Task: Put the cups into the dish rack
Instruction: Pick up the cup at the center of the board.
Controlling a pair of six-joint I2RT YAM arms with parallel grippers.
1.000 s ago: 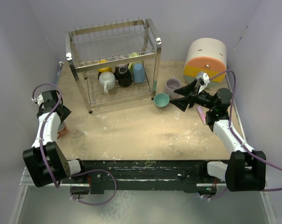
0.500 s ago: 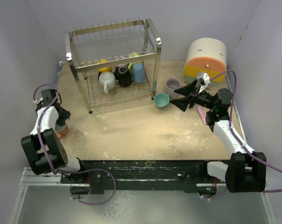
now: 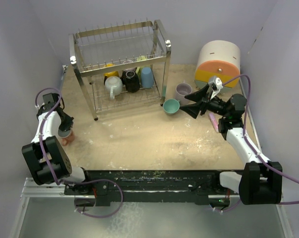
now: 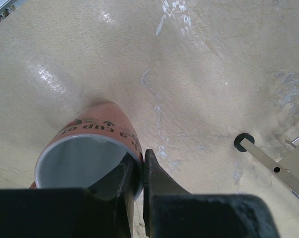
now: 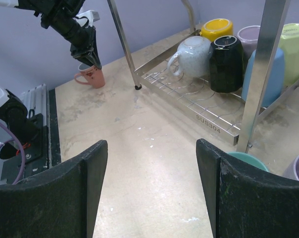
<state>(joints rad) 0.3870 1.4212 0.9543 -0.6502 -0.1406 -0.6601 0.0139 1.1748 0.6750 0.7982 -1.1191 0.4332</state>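
A salmon-pink cup (image 4: 87, 148) with dark lettering stands upright at the table's far left (image 3: 65, 139). My left gripper (image 4: 142, 156) is shut on its rim, with one finger inside and one outside the wall. From the right wrist view the same cup (image 5: 92, 75) shows under the left gripper (image 5: 87, 52). The chrome dish rack (image 3: 120, 64) holds a white cup (image 3: 113, 85), a black cup (image 3: 131, 79), a blue cup (image 3: 147, 77) and others on its lower tier. My right gripper (image 3: 186, 106) hangs open beside a teal cup (image 3: 171, 106) and a lilac cup (image 3: 183, 90), holding nothing.
A round white-orange-yellow drawer unit (image 3: 219, 62) stands at the back right. A small flat pink bar (image 3: 215, 121) lies under the right arm. A foot of the rack (image 4: 244, 142) rests on the table to the right of the pink cup.
My left gripper has shut on the pink cup's rim and its arm has drawn in a little toward the cup. The right arm has not moved.
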